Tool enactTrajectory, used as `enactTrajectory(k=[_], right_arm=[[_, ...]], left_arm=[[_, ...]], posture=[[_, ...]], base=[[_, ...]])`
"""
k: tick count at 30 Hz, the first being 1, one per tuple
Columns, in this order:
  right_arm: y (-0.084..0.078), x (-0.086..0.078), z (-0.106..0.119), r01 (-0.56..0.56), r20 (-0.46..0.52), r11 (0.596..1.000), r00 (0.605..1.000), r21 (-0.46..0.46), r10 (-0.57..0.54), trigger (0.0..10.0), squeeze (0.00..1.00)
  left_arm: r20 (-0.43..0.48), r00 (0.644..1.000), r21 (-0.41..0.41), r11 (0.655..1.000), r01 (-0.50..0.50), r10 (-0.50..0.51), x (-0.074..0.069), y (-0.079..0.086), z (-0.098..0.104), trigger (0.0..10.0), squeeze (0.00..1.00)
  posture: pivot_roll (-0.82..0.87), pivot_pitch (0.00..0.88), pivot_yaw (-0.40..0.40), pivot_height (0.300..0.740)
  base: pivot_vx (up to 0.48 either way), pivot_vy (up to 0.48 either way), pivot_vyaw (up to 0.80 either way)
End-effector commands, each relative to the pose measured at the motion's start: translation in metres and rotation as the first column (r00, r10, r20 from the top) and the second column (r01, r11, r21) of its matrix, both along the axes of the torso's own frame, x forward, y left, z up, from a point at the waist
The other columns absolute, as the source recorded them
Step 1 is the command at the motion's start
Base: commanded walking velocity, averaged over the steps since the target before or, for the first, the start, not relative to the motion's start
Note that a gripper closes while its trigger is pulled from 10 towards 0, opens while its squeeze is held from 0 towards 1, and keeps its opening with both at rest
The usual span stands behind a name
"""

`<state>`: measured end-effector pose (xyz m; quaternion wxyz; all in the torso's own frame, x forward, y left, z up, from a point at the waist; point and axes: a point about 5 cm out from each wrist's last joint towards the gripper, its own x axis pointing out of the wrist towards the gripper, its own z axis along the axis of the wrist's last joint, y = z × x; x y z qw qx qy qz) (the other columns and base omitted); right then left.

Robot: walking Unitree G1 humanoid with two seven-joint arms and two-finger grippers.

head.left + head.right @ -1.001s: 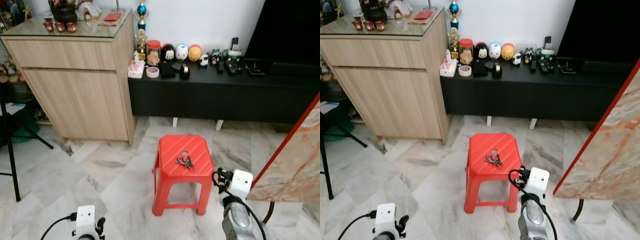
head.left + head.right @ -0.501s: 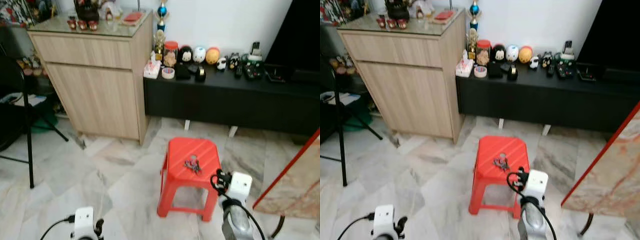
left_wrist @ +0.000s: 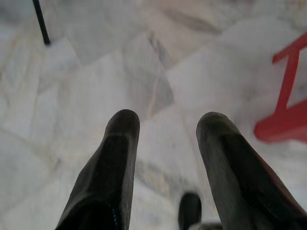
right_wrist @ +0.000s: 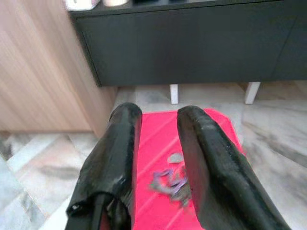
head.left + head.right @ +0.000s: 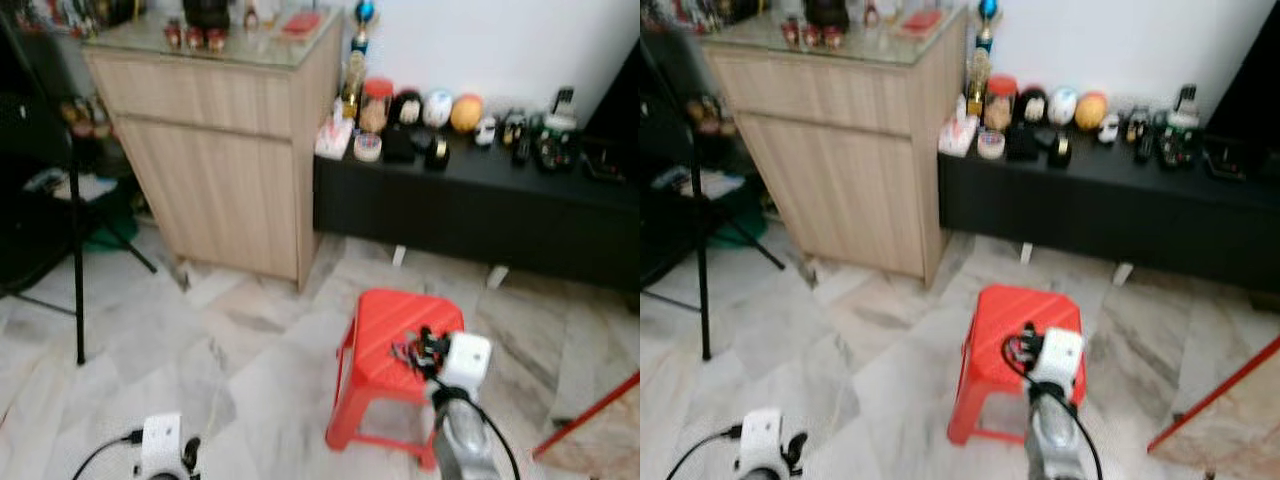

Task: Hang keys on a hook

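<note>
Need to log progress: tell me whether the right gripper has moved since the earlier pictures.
Yes. The right gripper has advanced over the red stool, now above the keys.

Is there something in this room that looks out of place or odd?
Yes: a bunch of keys lies loose on the seat of the red stool in the middle of the floor, not on any hook. Nothing looks spilled or broken.

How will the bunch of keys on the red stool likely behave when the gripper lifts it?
The keys lie in a loose splayed heap, so they would probably dangle and swing. Being small and flat on the red stool, they may slide before the open right gripper gets hold.
</note>
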<state>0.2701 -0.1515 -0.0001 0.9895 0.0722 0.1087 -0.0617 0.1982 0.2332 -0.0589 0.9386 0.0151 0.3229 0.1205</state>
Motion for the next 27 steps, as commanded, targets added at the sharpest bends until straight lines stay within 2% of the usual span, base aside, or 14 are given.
enactTrajectory(k=[1, 13, 27], right_arm=[[-0.0065, -0.0026, -0.002, 0.025, -0.012, 1.0, 1.0, -0.002, -0.025, 10.0, 0.0], [-0.0046, -0.0015, -0.0004, 0.025, -0.003, 1.0, 1.0, 0.009, -0.025, 10.0, 0.0], [-0.0022, 0.0011, 0.0055, -0.004, 0.033, 0.999, 0.999, -0.032, 0.005, 10.0, 0.0]], left_arm=[[-0.007, 1.0, -0.025, 1.0, -0.003, 0.003, -0.0004, -0.0074, -0.0025, 10.0, 0.0], [-0.004, 1.0, -0.028, 1.0, -0.001, 0.001, -0.0008, -0.0078, -0.0025, 10.0, 0.0], [0.024, 1.0, -0.035, 0.999, -0.001, 0.002, 0.003, -0.0076, 0.0004, 10.0, 0.0]], posture=[[0.07, 0.0, -0.047, 0.74], [0.07, 0.0, -0.047, 0.74], [0.06, 0.0, -0.048, 0.74]], base=[[0.311, 0.0, 0.0], [0.307, 0.0, 0.0], [0.0, 0.0, 0.0]])
